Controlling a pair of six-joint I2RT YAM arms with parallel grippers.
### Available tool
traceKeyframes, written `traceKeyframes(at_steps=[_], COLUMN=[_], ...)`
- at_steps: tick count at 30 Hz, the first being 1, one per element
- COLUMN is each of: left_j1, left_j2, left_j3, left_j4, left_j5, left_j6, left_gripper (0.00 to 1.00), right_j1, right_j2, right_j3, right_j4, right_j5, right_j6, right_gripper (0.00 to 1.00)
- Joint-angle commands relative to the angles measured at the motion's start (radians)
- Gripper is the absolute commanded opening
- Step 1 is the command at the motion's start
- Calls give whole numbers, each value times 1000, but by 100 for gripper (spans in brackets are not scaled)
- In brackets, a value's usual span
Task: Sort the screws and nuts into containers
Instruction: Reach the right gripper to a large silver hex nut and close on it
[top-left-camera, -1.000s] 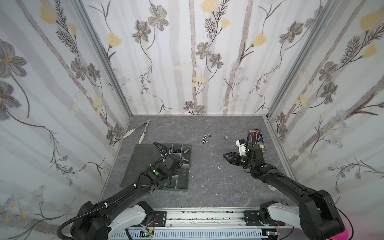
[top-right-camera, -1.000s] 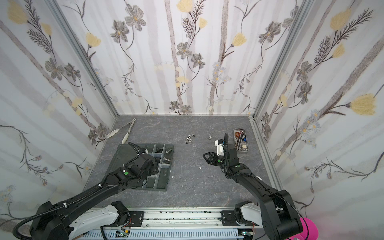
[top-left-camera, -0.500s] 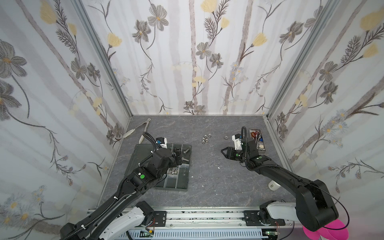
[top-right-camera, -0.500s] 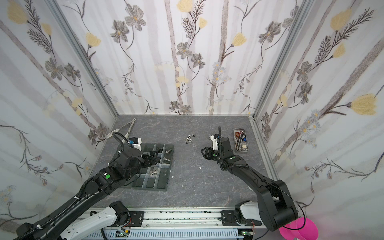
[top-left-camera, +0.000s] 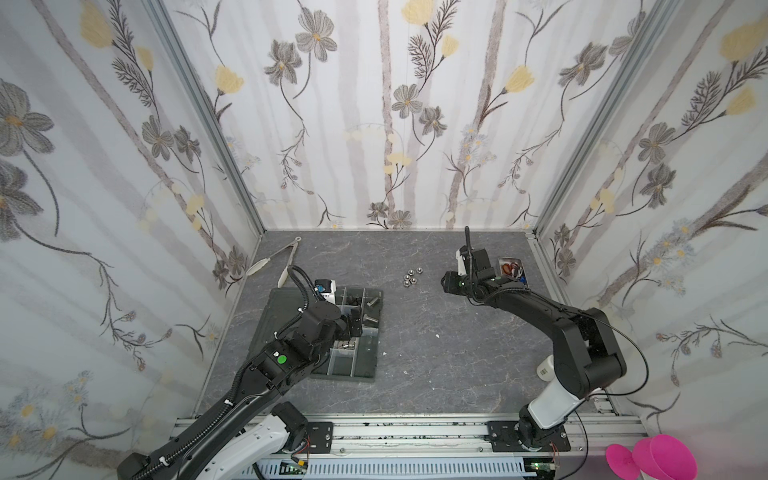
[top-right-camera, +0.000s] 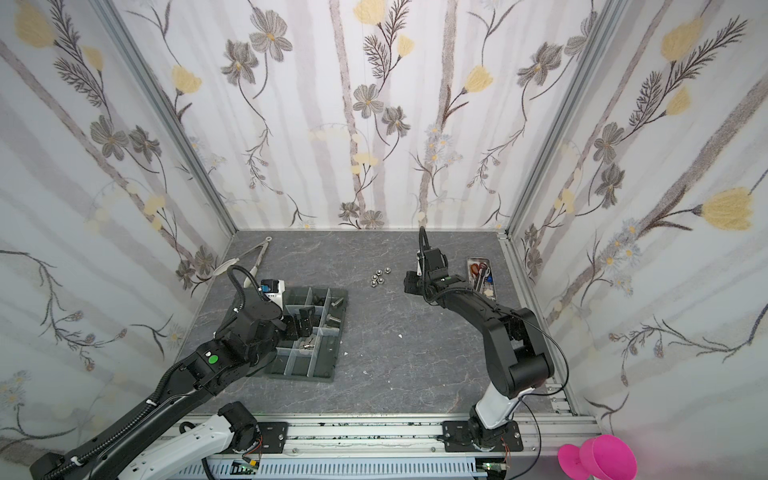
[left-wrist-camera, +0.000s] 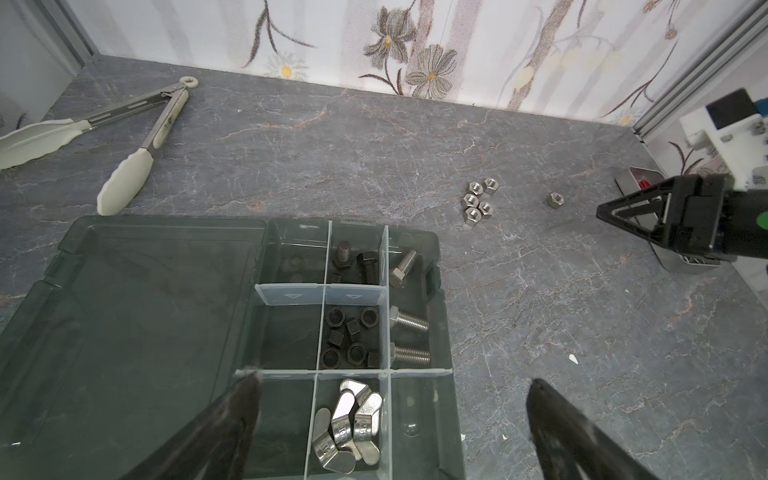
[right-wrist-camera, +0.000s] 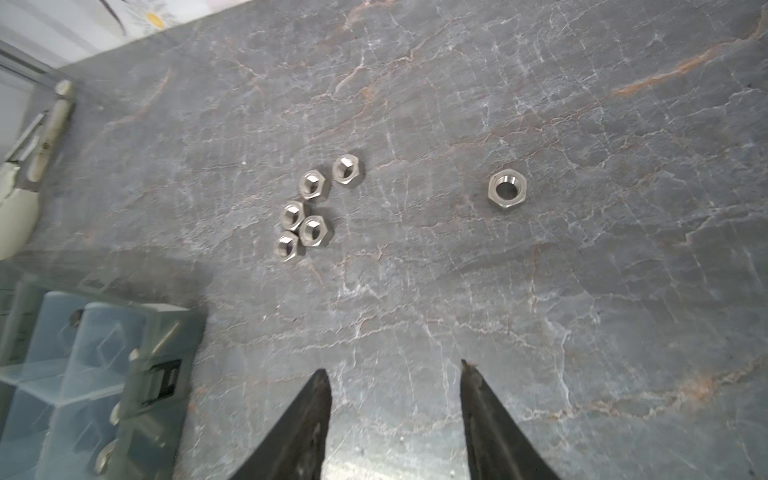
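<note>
Six silver hex nuts (right-wrist-camera: 314, 231) are what I judge to be left. Five are bunched on the bare counter (left-wrist-camera: 332, 145) beyond the far right corner of the organiser tray (left-wrist-camera: 166, 220), well apart from it. A lone nut (right-wrist-camera: 507, 189) lies farther from the tray in the same direction.

The rest looks sorted. Inside the tray, black screws (left-wrist-camera: 353, 266) sit in a far cell and silver screws (left-wrist-camera: 409, 322) lie in the long cell along its right edge. Black nuts (left-wrist-camera: 351, 338) fill a middle cell, and wing nuts (left-wrist-camera: 349, 424) are heaped in the cell nearer me. No silver hex nut shows in any cell, so I put the job well past halfway, with only those to carry over.

My left end effector (left-wrist-camera: 392, 380) hangs over the tray's near cells, fingers spread wide with nothing between them. My right end effector (right-wrist-camera: 395, 370) hovers over the counter away from the tray, near the lone nut, its jaws partly parted and empty.

The counter is dark grey with pale veins like stone, and a few white flecks lie off the tray's right side. Tongs (left-wrist-camera: 137, 124) lie beyond the tray's far left corner. A narrow metal tray of scissors (top-left-camera: 513, 268) sits well to its right. Floral wallpaper (top-left-camera: 374, 104) covers the three walls.
</note>
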Motion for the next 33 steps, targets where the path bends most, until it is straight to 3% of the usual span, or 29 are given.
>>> traceKeyframes(at_steps=[1,15,33], left_j1=[2,16,44], left_j2=[-6,-19,-9], left_j3=[-3,-15,-17], left_j4=[44,67,73], left_j5=[5,61,71], left_j6=[16,16,31], left_gripper=[100,100,100], right_j1=[-13,-44,-72], right_j2=[75,356,501], right_j3=[75,372,505], right_j4=[-67,-185,-228], right_j5=[83,187,207], right_j6=[-31,-57,-55], right_gripper=[52,54,45])
